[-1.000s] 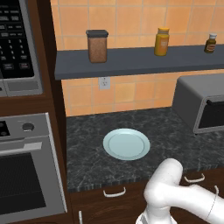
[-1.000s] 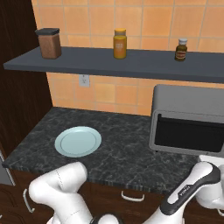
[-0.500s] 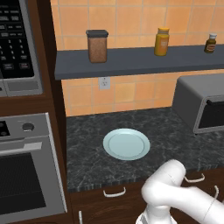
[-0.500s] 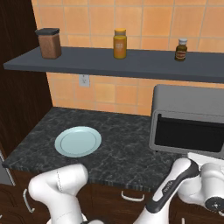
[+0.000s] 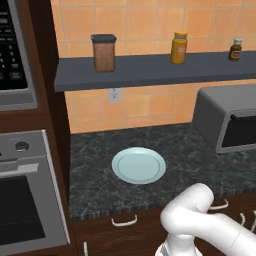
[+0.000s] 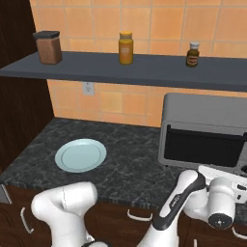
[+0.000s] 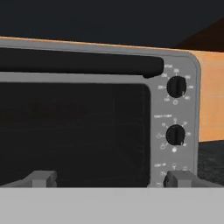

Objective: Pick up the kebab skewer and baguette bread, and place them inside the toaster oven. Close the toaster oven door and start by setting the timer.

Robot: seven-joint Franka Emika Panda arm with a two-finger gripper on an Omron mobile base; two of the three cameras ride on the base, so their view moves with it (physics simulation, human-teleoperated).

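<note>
The toaster oven (image 6: 202,116) stands at the right end of the dark counter, also seen at the right edge of the left base view as a grey box (image 5: 225,112). The toaster oven door (image 7: 74,127) is shut, its black bar handle (image 7: 78,61) running along the top. Three black knobs (image 7: 177,86) (image 7: 176,134) sit on the panel to the door's right. My gripper (image 7: 109,179) is open, level with the door's lower edge and close in front of it, holding nothing. The kebab skewer and the baguette bread are out of view. The pale plate (image 5: 138,165) is bare.
A dark shelf (image 6: 144,70) above the counter carries a brown canister (image 6: 48,47), a yellow jar (image 6: 126,48) and a small dark bottle (image 6: 192,54). A built-in steel oven (image 5: 25,200) and a microwave keypad (image 5: 12,50) fill the left. Drawer handles (image 5: 124,220) line the counter's front.
In the right base view the forearm has swung left and the hand has come up in front of the toaster oven's lower right. The jaws stay open.
</note>
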